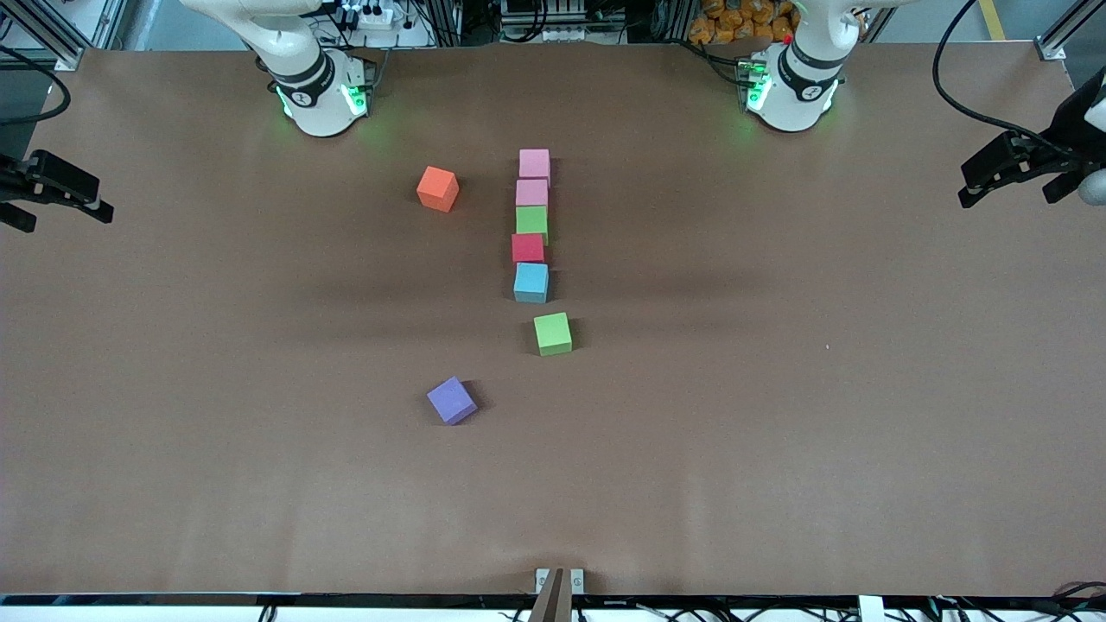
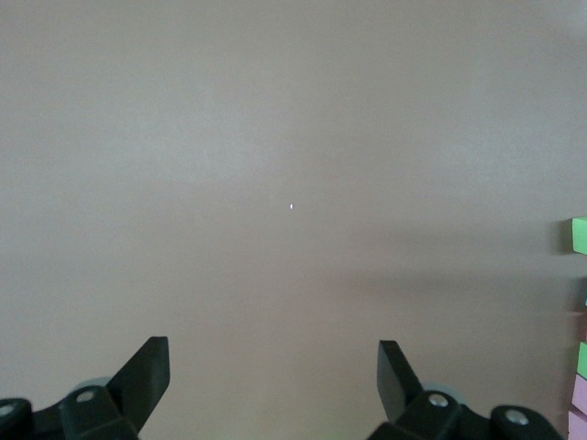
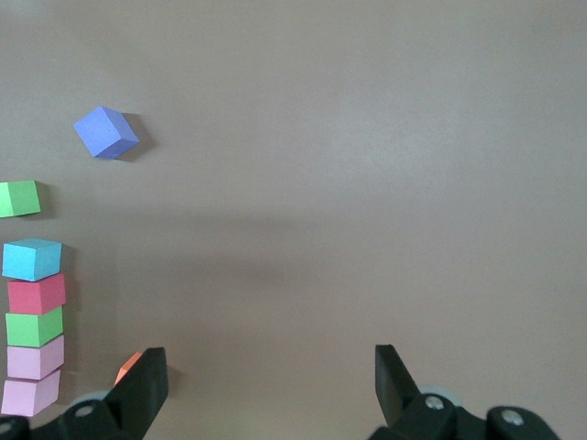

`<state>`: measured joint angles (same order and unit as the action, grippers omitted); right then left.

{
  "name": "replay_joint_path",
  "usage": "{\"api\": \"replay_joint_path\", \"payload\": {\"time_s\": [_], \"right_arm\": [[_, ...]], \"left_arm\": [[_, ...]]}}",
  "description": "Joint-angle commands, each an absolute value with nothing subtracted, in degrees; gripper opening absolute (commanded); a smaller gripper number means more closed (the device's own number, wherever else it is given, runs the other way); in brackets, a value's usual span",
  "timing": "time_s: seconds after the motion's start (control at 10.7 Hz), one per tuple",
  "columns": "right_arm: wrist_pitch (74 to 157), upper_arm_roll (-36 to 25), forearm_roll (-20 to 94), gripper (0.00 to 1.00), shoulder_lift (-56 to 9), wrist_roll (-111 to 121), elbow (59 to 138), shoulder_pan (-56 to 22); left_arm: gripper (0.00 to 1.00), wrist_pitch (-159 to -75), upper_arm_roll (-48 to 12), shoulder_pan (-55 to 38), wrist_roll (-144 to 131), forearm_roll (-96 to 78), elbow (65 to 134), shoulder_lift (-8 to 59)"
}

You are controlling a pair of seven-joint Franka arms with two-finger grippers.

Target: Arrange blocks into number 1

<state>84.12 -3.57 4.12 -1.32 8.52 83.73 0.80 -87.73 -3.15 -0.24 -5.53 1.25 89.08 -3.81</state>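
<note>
Five blocks already stand in my column mid-table: pink, pink, green, red, blue. The second green block sits loose at five o'clock from the blue one; purple block and orange block are strays. My left gripper and right gripper wait at the table's ends, jaws spread, empty.

A brown table — one tiny white speck on it.

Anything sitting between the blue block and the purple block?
Yes: one green block lies between the blue block and the purple block, apart from both. The front view shows it.
</note>
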Motion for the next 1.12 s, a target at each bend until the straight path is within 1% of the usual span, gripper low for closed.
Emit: {"api": "replay_joint_path", "payload": {"time_s": [0.0,0.37,1.03], "right_arm": [[83.76,-2.72,5.27,1.00,-1.41,9.23,83.41,2.29],[83.76,-2.72,5.36,1.00,-1.49,9.23,83.50,2.29],[83.76,-2.72,5.36,1.00,-1.67,9.32,83.58,2.29]], "left_arm": [[1.00,-88.16,-3.52,0.35,-2.29,0.62,90.53,-5.45],[1.00,-88.07,-2.90,-1.13,-2.37,0.97,90.62,-5.45],[1.00,-87.72,0.09,-4.57,-2.29,1.05,90.79,-5.80]]}}
